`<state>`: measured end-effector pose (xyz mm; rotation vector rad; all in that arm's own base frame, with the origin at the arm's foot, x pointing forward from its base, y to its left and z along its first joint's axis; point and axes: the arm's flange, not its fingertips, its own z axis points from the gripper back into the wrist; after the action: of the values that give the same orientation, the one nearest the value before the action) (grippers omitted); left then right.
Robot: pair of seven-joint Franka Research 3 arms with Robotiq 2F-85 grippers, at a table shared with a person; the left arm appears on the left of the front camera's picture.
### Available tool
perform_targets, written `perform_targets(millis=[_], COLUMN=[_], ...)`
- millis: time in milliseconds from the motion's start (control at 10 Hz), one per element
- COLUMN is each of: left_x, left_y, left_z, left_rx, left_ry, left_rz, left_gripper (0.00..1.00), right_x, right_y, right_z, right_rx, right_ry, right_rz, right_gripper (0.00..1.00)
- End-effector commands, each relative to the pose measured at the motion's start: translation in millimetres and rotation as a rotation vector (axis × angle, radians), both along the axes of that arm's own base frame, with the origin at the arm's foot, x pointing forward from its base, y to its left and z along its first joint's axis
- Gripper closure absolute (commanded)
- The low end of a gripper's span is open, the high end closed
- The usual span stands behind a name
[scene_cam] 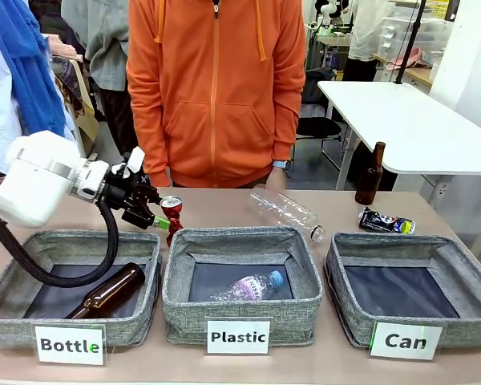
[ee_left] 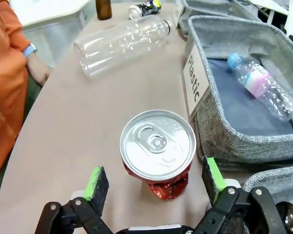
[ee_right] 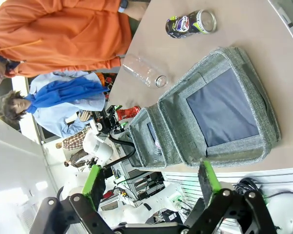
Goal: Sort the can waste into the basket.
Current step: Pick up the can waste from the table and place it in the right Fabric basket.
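Crushed red drink can with silver top (ee_left: 157, 146) stands upright on worktop (ee_left: 63, 146); just ahead, between left pincer's (ee_left: 153, 178) spread pads (ee_left: 94, 179); right pincer (ee_right: 150, 178) apart, farther off.

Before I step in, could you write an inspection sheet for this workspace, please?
Surface: table, no spills seen.
Job's things: red can upright; dark can on its side behind the Can basket, which holds none.
Clutter: clear bottle lying on table; brown bottle standing far right; Bottle basket, Plastic basket: one bottle each.
Grippers: left gripper, jaws open either side of red can; right gripper open, holding nothing.
Cables: black hose loops over Bottle basket.
Surroundings: person in orange hoodie opposite.
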<state>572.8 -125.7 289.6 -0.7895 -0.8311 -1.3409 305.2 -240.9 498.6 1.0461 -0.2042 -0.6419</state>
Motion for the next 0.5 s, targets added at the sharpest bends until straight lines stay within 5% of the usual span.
perform_targets(millis=[0,400], left_x=[8.4,12.0], left_y=[-3.9,-9.2], left_z=[3.2,-5.0], left_rx=[-0.001,-0.072], left_ry=[0.021,0.065], left_rz=[-0.002,-0.027], left_gripper=[0.0,0.0], right_x=[-1.8,-1.8], right_y=[-1.7,-1.7], right_z=[0.2,0.2], right_rx=[-0.005,-0.005], right_ry=[-0.014,-0.014], right_rz=[0.014,0.014], right_gripper=[0.0,0.0])
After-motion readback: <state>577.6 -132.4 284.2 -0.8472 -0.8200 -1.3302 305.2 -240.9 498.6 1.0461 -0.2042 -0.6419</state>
